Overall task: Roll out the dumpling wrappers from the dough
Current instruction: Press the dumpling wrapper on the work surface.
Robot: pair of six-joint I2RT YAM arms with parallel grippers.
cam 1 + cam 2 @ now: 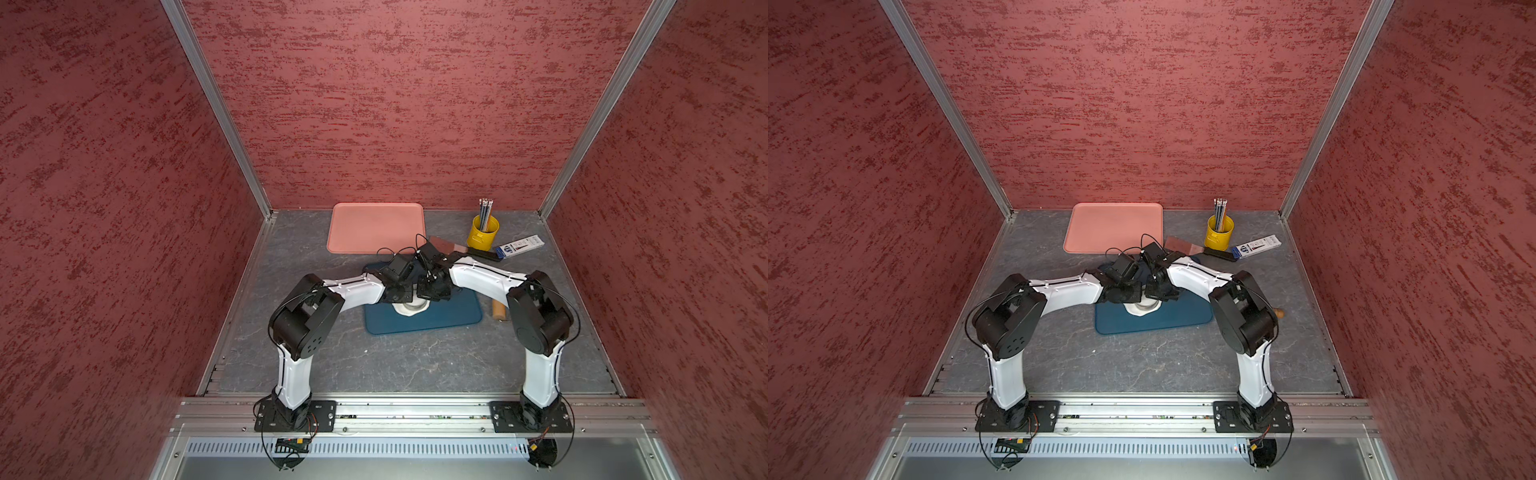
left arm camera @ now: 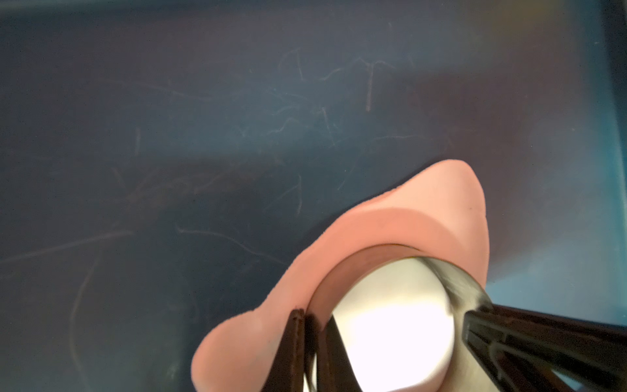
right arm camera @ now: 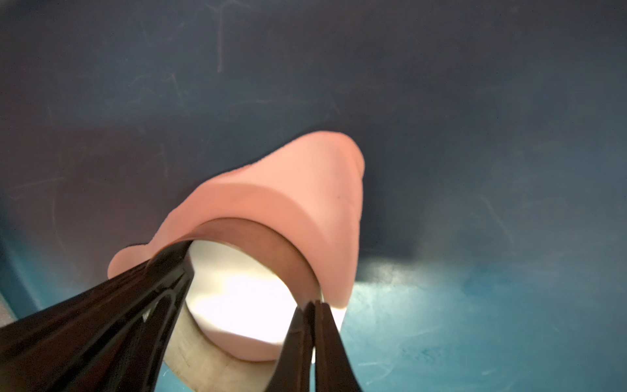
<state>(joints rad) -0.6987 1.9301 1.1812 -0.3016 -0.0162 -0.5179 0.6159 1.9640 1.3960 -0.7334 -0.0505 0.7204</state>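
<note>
The dough lies as an irregular pale mass on the blue mat; in the wrist views it looks pinkish. A metal ring cutter stands in it, and the dough inside the ring glares white. My left gripper is shut on one side of the ring's wall. My right gripper is shut on the opposite side. Both wrists hide most of the ring from above. No separate dumpling wrappers are in view.
A pink tray lies behind the mat. At the back right stand a yellow cup of pencils, a pencil box and a flat scraper. A wooden rolling pin lies just right of the mat.
</note>
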